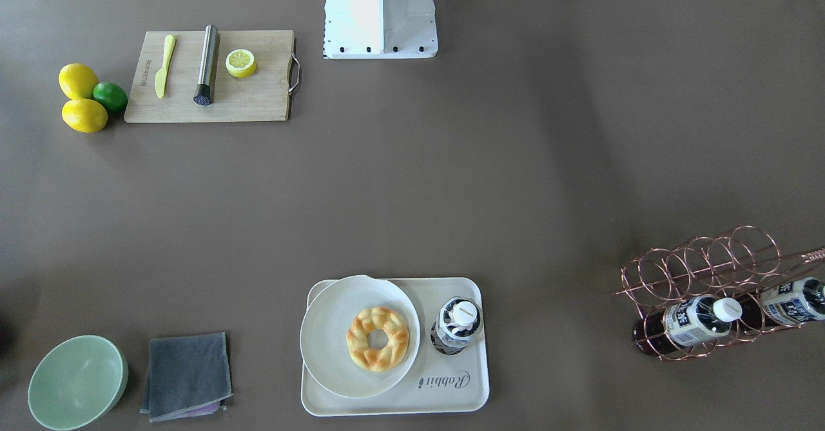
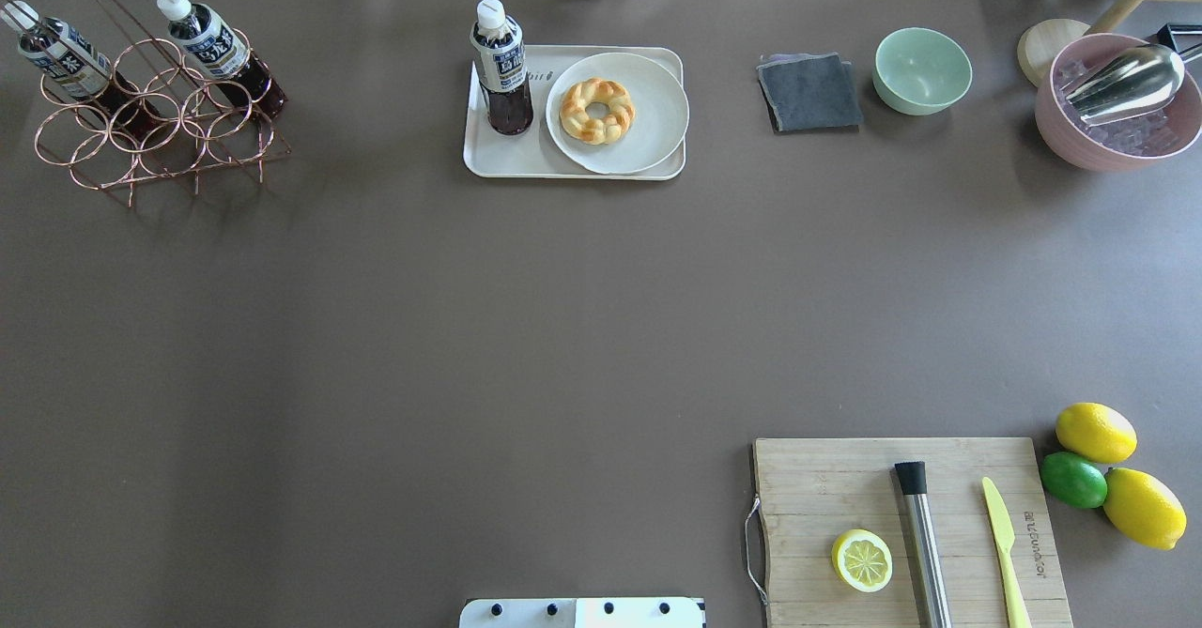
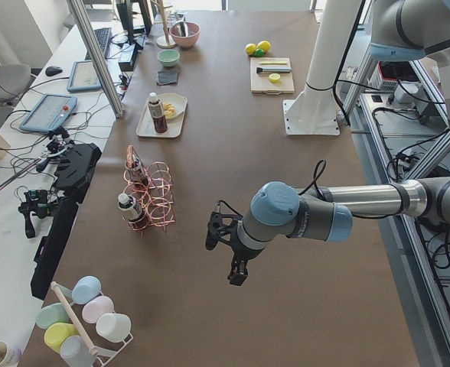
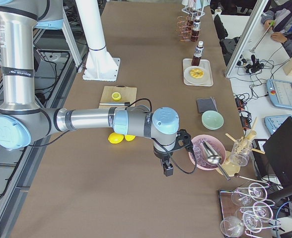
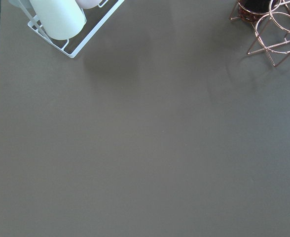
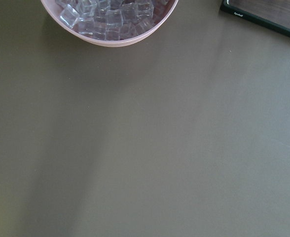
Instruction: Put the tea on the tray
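— Where is the tea bottle (image 2: 502, 69)?
— Upright on the tray (image 2: 512, 163), at its left end in the overhead view, just beside the plate (image 2: 648, 140) that carries a ring-shaped pastry (image 2: 596, 110). From across the table its cap covers much of the label.
— And the spare bottles (image 2: 216, 46)?
— Both sit upright in the wire rack (image 2: 150, 130), well apart from the tray. The front-facing view cuts one off at its edge.
— The left gripper (image 3: 237, 272)?
— It hangs over bare table near the rack. It shows only from the side, so I cannot tell how wide its jaws stand. Its wrist camera catches just a corner of the rack and a corner of a cup stand (image 5: 72, 55), both cropped.
— The right gripper (image 4: 167, 169)?
— It too shows only from the side, near the pink bowl (image 4: 199, 164), and I cannot tell whether it is spread or closed. Its wrist camera shows the bowl's rim and ice cubes (image 6: 110, 19), cut off at the top.
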Controlling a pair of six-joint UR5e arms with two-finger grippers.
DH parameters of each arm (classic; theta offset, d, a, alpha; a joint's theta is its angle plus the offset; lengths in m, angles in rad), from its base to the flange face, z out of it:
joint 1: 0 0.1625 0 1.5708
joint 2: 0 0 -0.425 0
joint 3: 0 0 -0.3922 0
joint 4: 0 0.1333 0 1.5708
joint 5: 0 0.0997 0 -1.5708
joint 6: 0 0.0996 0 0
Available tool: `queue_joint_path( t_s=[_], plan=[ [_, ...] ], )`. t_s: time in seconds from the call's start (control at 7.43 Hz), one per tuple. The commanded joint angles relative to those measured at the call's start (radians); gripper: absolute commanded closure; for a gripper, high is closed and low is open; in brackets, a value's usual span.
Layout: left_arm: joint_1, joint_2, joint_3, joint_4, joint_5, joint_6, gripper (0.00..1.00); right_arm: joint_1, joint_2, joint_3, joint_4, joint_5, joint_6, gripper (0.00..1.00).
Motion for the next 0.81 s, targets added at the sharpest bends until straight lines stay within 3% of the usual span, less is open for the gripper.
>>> queue_joint_path(
  t_s=[0.0,0.67],
  plan=[
    [-0.013,-0.007,0.032,-0.013,0.013,-0.001,0.03,-0.001,-0.001,0.012,0.0,0.002,0.0,0.0],
    [-0.011,-0.006,0.029,-0.013,0.016,-0.001,0.03,0.002,-0.01,0.015,0.0,-0.001,0.0,0.0]
  ],
)
